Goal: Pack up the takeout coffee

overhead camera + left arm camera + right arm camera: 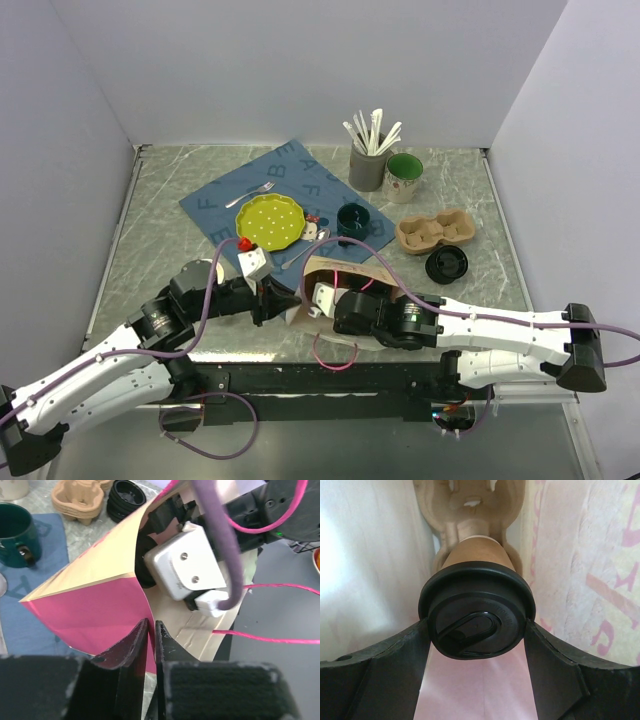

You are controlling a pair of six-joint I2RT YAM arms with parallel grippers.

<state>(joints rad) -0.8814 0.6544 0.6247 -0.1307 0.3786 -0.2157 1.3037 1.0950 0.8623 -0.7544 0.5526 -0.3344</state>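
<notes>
1 bag (100, 575) is being propped open by the left gripper (151, 626), nearly closed at its lip, grip unclear, so the right gripper (477, 632), clamping the coffee (476, 611), fits inside.

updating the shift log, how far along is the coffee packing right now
Done: the takeout coffee is already inside the paper bag, its base at a pulp carrier deep in there. In hand: the right pincer grips its lid, and the left pincer sits at the bag's mouth edge, jaws almost together. Left: release the cup and withdraw from the bag.
</notes>
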